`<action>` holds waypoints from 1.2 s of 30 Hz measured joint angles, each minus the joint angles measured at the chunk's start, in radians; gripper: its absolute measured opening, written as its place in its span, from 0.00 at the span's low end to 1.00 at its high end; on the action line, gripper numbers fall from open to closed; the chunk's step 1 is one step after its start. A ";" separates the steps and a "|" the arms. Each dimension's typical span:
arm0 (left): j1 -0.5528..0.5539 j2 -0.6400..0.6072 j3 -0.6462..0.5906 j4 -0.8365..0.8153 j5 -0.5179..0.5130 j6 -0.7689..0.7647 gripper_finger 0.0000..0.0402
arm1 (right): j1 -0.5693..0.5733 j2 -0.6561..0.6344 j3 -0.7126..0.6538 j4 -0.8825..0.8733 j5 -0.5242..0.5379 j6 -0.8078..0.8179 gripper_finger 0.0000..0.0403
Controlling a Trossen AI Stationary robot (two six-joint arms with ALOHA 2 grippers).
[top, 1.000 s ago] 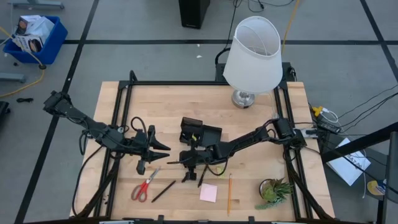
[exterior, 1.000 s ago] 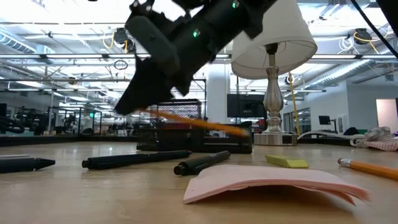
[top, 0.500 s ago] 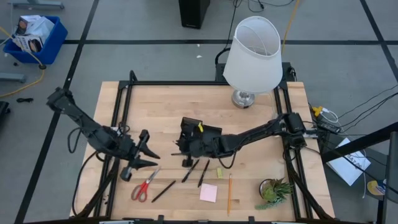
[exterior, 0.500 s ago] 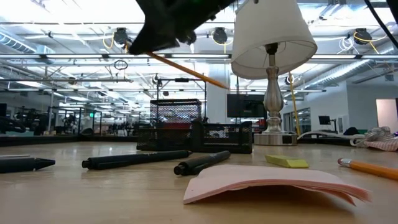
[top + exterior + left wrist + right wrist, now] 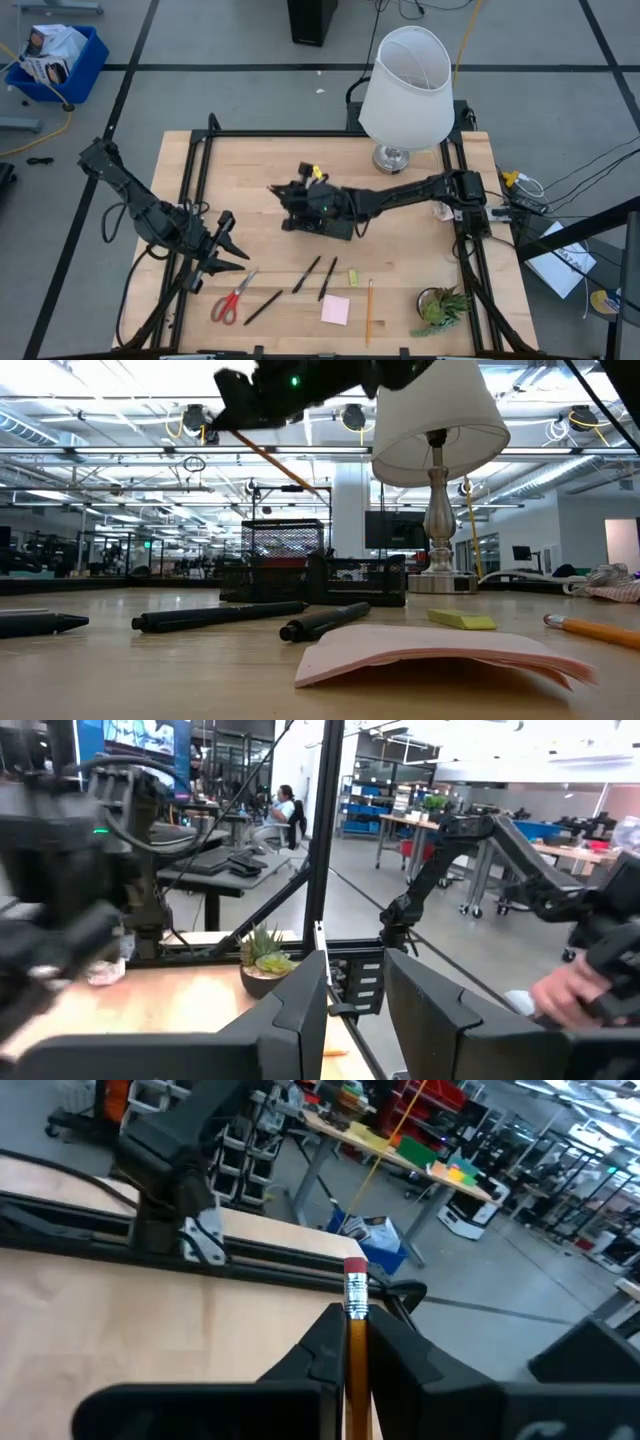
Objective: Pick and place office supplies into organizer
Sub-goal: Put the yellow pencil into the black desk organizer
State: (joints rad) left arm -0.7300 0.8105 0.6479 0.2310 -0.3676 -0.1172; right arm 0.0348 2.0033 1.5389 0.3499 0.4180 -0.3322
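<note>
My right gripper (image 5: 285, 192) hangs above the black organizer (image 5: 338, 228), shut on an orange pencil (image 5: 285, 468). In the low view the organizer (image 5: 310, 570) stands on the table under the pencil. My left gripper (image 5: 225, 255) waits open near the table's left edge, with nothing between its fingers (image 5: 300, 1020). On the near part of the table lie red-handled scissors (image 5: 233, 297), black pens (image 5: 307, 273), a yellow-green eraser (image 5: 352, 275), a pink sticky-note pad (image 5: 336, 309) and a second pencil (image 5: 368, 310). My right gripper pinches the pencil's shaft (image 5: 356, 1342) between its two fingers, a little below the metal band and pink eraser (image 5: 354, 1270), which stick out past the fingertips. The pencil is lifted clear and slants down from the gripper above the organizer.
A lamp with a white shade (image 5: 405, 90) stands at the far right of the table. A small potted plant (image 5: 440, 308) sits at the near right corner. A black frame rail (image 5: 200, 180) runs along the table's sides.
My right gripper has risen from a little above the table near the pens and gone toward the far edge with the pencil, turning as it went. It now hangs over the organizer. My left gripper has drawn back a little toward the table's left edge.
</note>
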 joint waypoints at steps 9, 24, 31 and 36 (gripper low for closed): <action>0.000 0.000 0.000 -0.028 0.000 -0.018 0.26 | -0.081 0.000 -0.219 0.454 -0.134 0.010 0.05; 0.002 0.000 0.000 -0.020 -0.048 0.034 0.26 | -0.129 0.000 -0.390 0.643 -0.239 0.099 0.15; 0.002 0.001 0.000 -0.035 -0.097 0.034 0.26 | -0.123 0.000 -0.392 0.640 -0.238 0.108 0.35; 0.002 0.001 0.000 -0.057 -0.097 0.012 0.26 | -0.086 0.000 -0.392 0.652 -0.236 0.088 0.42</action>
State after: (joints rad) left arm -0.7281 0.8116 0.6479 0.1743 -0.4648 -0.1050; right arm -0.0517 2.0033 1.1469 1.0022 0.1818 -0.2442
